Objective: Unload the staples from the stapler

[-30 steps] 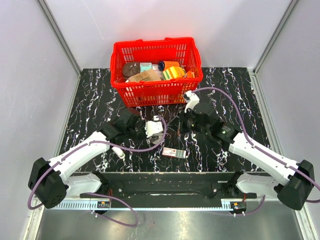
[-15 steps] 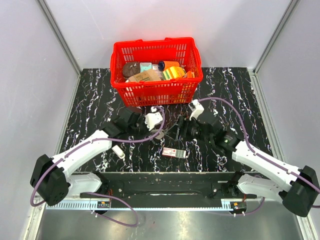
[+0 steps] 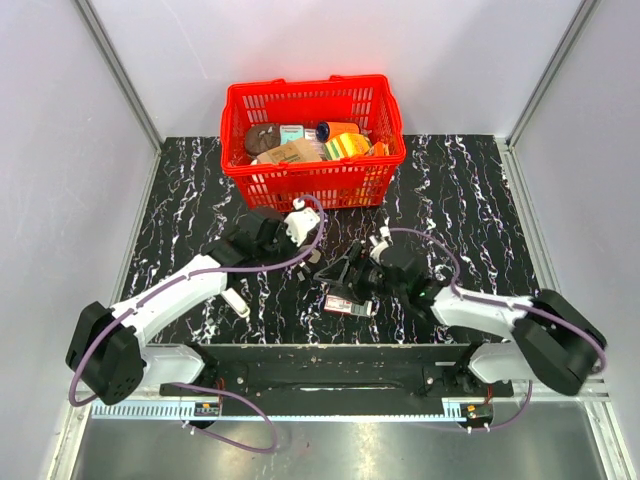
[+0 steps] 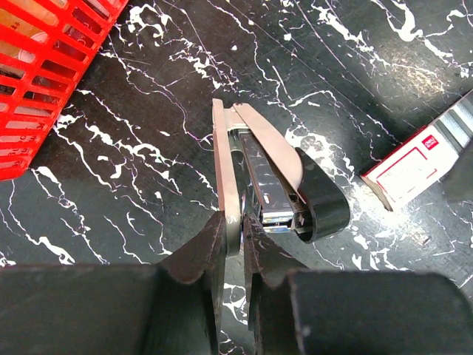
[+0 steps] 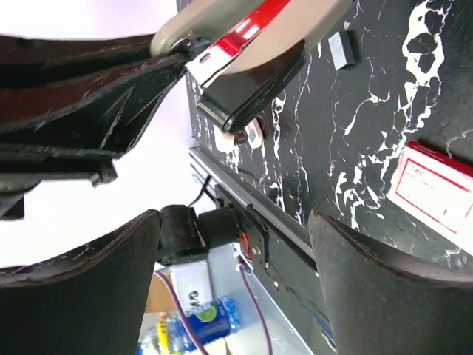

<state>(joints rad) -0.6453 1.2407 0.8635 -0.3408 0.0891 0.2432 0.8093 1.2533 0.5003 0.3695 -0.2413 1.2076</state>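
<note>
The stapler (image 4: 225, 159) hangs hinged open above the black marble table. My left gripper (image 4: 235, 228) is shut on its off-white arm, and the metal magazine (image 4: 267, 188) and black end piece (image 4: 323, 201) splay to the right. From the right wrist view the stapler (image 5: 247, 33) shows at the top, above and ahead of my right gripper (image 5: 236, 222), which is open and holds nothing. A short grey strip that looks like the staples (image 5: 340, 50) lies on the table beyond. In the top view the two grippers (image 3: 305, 252) (image 3: 347, 275) stand close together at mid-table.
A red basket (image 3: 313, 178) full of groceries stands at the back. A small red-and-white box (image 3: 347, 304) lies just under the right gripper. A white oblong piece (image 3: 237, 303) lies near the left arm. The table's front rail (image 3: 330, 352) is close behind.
My right gripper has opened and swung left and toward the near edge, down beside the red-and-white box. The left gripper has shifted slightly with the stapler still in it.
</note>
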